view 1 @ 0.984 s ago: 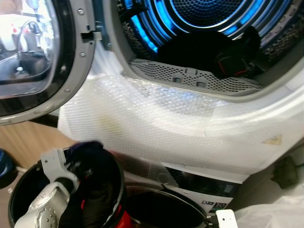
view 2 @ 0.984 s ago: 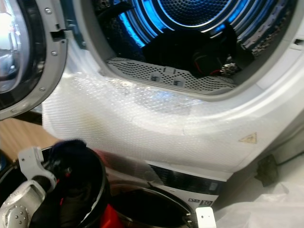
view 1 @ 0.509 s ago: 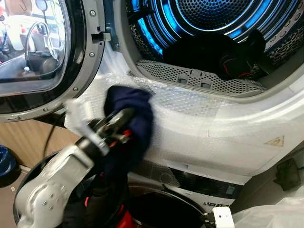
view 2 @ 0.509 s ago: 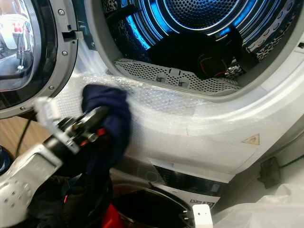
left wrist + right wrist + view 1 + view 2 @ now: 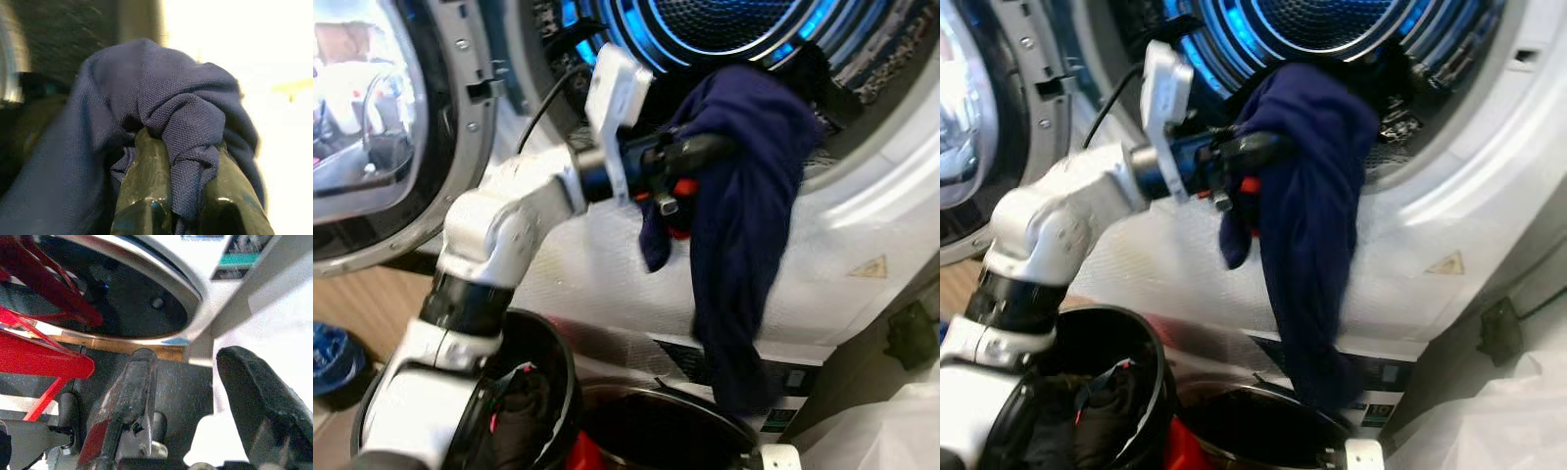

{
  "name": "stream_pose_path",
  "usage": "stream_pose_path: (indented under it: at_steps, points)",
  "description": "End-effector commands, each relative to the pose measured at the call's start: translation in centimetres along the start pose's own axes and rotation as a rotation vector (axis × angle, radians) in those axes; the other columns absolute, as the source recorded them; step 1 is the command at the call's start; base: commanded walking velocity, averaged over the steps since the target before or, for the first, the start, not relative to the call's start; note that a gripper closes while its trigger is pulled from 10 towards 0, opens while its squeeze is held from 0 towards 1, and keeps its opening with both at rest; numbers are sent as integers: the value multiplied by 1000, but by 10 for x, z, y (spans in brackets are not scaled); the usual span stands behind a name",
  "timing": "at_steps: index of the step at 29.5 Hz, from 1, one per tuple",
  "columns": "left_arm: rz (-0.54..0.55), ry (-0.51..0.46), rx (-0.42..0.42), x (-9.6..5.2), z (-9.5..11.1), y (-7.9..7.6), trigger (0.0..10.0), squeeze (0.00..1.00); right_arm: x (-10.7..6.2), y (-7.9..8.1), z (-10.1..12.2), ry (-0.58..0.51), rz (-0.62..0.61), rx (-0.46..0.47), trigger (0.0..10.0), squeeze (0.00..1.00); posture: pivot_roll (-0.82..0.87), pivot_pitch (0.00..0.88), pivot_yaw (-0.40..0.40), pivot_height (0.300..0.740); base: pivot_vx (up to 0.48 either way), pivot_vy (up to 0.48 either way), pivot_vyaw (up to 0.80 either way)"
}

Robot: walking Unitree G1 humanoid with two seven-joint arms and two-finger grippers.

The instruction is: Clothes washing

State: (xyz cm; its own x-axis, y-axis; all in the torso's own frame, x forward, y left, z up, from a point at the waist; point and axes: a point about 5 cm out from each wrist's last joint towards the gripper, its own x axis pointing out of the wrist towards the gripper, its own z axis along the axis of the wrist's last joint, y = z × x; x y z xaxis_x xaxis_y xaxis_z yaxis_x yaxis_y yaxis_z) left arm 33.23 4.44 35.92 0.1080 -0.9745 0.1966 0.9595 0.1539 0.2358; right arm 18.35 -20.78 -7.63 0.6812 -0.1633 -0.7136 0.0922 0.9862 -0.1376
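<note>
At the drum mouth, left pincer (image 5: 710, 152) clamps a navy garment (image 5: 744, 215) hiding its fingertips.

You see a navy blue garment (image 5: 744, 206), plain with a fine knit weave, pinched between the glossy black fingers (image 5: 146, 196) of the left gripper (image 5: 710, 149). Its arm (image 5: 499, 230) is silver-white with a black joint band and small red marks by the wrist. The machine drum (image 5: 724, 20) glows bright blue over dark perforated metal. The washer front (image 5: 862, 225) is white, covered with clear bubble wrap, and carries a small yellow triangle sticker (image 5: 868, 266). The basket (image 5: 543, 382) below is black, holding dark clothes with red accents. The right gripper (image 5: 195, 396) has black fingers, spread, beside bright red bars (image 5: 44, 347).
</note>
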Motion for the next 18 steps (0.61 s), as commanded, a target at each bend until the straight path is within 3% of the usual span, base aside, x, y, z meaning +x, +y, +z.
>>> stream_pose_path:
  at_steps: [1, 5, 6, 7, 8, 10, 11, 12, 13, 14, 15, 18]
  points:
    - [-57, 17, 94, 11, 19, 15, 0, 0, -4, -8, -9, 6, -38, 36, 10000, 0, 3, 0, 103, 740, 0, 0, 0]
    - [72, 11, 162, 18, 38, 40, 0, 0, -8, -17, -19, 19, -73, 53, 10000, 0, -42, 0, 117, 740, 0, 0, 0]
    - [243, -33, 205, 15, 54, 54, 0, 0, -11, -21, -25, 26, -89, 60, 10000, 0, -62, 0, 123, 740, 0, 0, 0]
    - [243, -33, 205, 15, 54, 54, 0, 0, -11, -21, -25, 26, -89, 60, 10000, 0, -62, 0, 123, 740, 0, 0, 0]
    - [518, -138, 223, 1, 77, 71, 0, 0, -13, -25, -30, 31, -104, 66, 10000, 0, -82, 0, 133, 740, 0, 0, 0]
    - [518, -138, 223, 1, 77, 71, 0, 0, -13, -25, -30, 31, -104, 66, 10000, 0, -82, 0, 133, 740, 0, 0, 0]
    - [641, -189, 226, -7, 87, 78, 0, 0, -14, -26, -31, 33, -110, 69, 10000, 0, -87, 0, 134, 740, 0, 0, 0]
    - [905, -282, 230, -42, 101, 91, 8471, 0, -17, -28, -37, 31, -131, 86, 10000, 0, -129, 0, 148, 740, 0, 0, 0]
    - [905, -282, 230, -42, 101, 91, 8471, 0, -17, -28, -37, 31, -131, 86, 10000, 0, -129, 0, 148, 740, 0, 0, 0]
    - [965, -293, 236, -53, 101, 94, 10000, 0, -19, -29, -39, 29, -140, 95, 10000, 0, -133, 0, 149, 740, 0, 0, 0]
    - [1011, -297, 241, -61, 100, 96, 10000, 0, -20, -29, -42, 28, -148, 102, 10000, 0, -140, 0, 149, 740, 0, 0, 0]
    - [1054, -250, 281, -63, 86, 99, 10000, 0, -25, -30, -50, 38, -153, 102, 10000, 0, -148, 0, 140, 740, 0, 0, 0]
